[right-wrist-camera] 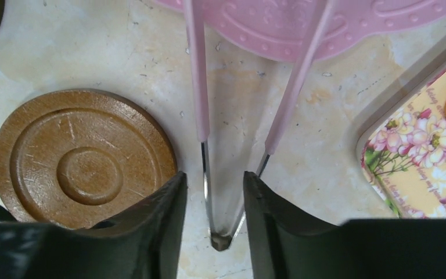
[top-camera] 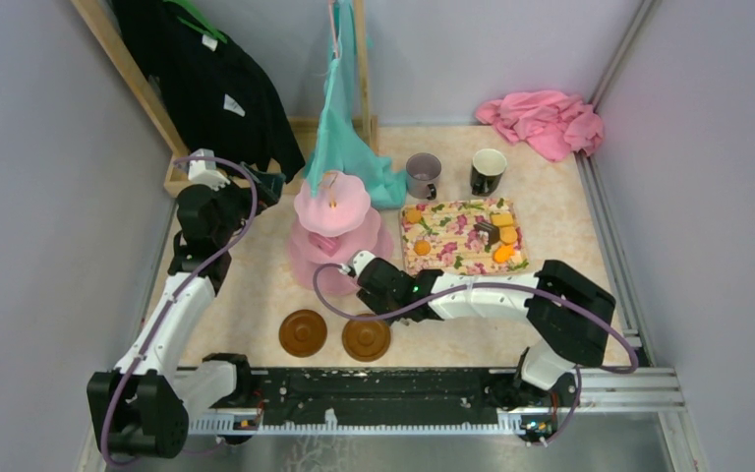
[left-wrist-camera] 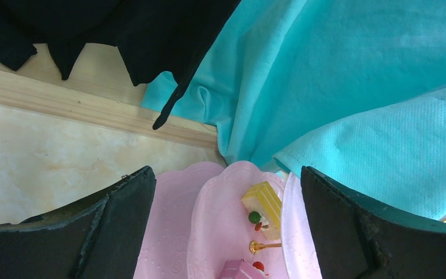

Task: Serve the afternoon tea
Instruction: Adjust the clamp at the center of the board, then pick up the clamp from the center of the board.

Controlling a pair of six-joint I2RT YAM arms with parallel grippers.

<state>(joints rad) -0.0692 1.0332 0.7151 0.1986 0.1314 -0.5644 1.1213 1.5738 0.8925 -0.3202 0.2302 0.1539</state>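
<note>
The pink three-tier stand [top-camera: 332,205] is left of centre. My left gripper [top-camera: 261,184] hovers at its left side, wide open [left-wrist-camera: 226,232]. Between the fingers I see a yellow cake [left-wrist-camera: 263,200] and a pink cake [left-wrist-camera: 241,271] on a tier [left-wrist-camera: 220,226]. My right gripper [top-camera: 356,264] is low over the table in front of the stand. Its jaws [right-wrist-camera: 215,192] stand apart around the hinge end of pink-handled metal tongs [right-wrist-camera: 199,87], with a gap at the left finger. Orange cakes [top-camera: 422,247] lie on the floral tray [top-camera: 457,258]. Two brown discs [top-camera: 303,332] [top-camera: 366,337] lie near the front.
A grey mug [top-camera: 423,174] and a black white-lined mug [top-camera: 488,170] stand behind the tray. Teal fabric [top-camera: 339,118] hangs behind the stand, and black clothes [top-camera: 206,79] hang at the back left. A pink cloth [top-camera: 541,120] lies in the back right corner.
</note>
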